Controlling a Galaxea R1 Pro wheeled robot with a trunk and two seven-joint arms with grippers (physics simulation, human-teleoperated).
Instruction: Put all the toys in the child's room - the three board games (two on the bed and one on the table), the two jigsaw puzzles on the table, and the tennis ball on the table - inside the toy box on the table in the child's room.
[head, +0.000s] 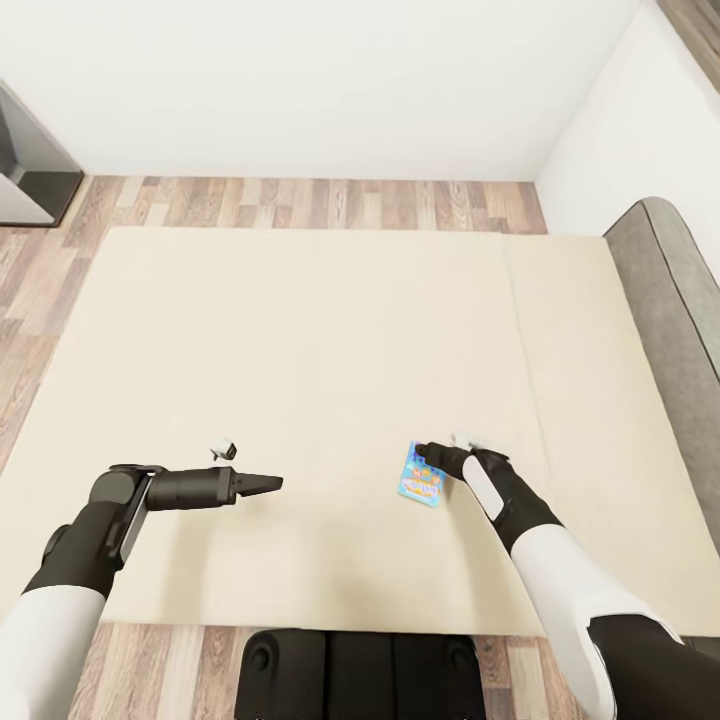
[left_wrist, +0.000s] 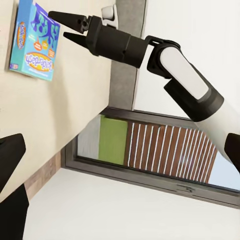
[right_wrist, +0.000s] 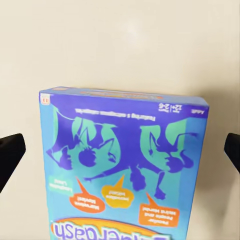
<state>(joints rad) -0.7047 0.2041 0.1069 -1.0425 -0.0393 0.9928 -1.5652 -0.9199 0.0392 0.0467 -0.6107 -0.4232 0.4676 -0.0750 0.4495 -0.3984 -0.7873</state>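
Observation:
A small, mostly blue board game (head: 421, 480) lies flat on the beige mattress of the bed (head: 300, 340), near its front edge. My right gripper (head: 422, 452) hovers open at the box's far right corner. In the right wrist view its fingertips (right_wrist: 10, 155) stand wide on either side of the board game (right_wrist: 122, 165). The left wrist view shows the board game (left_wrist: 34, 42) with the right gripper (left_wrist: 64, 26) close above it, its jaws apart. My left gripper (head: 272, 484) is open over bare mattress, well to the left of the box and pointing toward it. The toy box is out of view.
The grey headboard (head: 670, 290) runs along the bed's right side by the white wall. Wood-plank floor (head: 300, 200) borders the bed at the far and left sides. A dark grey unit (head: 30, 165) stands at the far left. A dark-framed window (left_wrist: 165, 150) appears in the left wrist view.

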